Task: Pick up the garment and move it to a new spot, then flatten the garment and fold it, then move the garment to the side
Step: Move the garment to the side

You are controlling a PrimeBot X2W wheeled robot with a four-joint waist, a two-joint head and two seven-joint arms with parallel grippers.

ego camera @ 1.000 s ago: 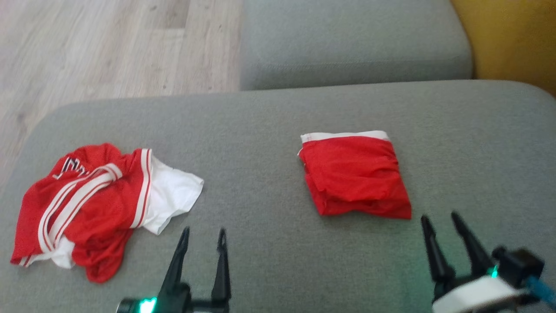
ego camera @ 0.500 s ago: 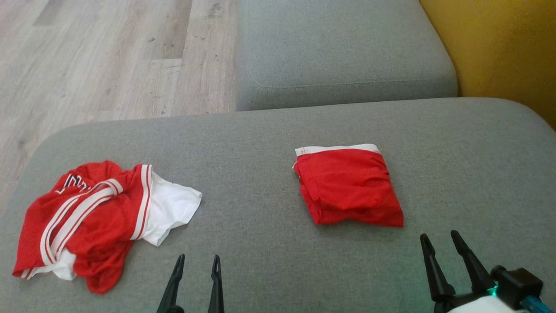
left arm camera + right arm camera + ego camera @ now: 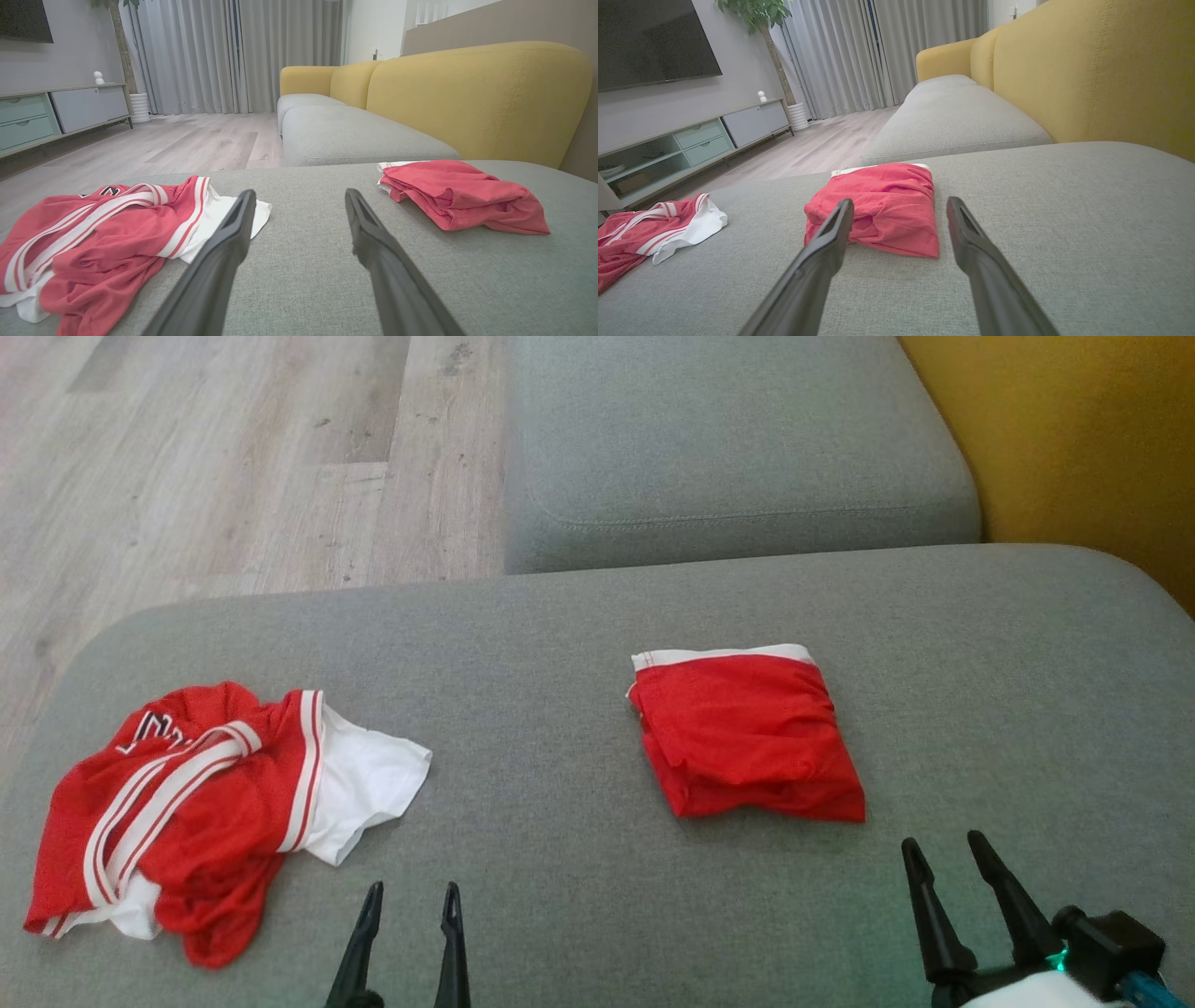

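Above the grey sofa seat (image 3: 579,644), folded garment (image 3: 747,737) ahead and wood floor (image 3: 233,467) beyond, left hand (image 3: 412,891) and right hand (image 3: 941,845) hover spread, empty.

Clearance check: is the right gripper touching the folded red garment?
Apart. Head view shows bare grey fabric cushion between the right gripper and the folded red garment.

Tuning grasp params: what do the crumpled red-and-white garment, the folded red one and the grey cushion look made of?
Crumpled garment: thin jersey knit, probably polyester; limp folds, faint sheen, white striped trim.
Folded red garment: similar thin synthetic knit; soft creases, white band along one edge.
Grey cushion: matte woven upholstery; fine flecked weave, no shine.
Fibre type is a guess.
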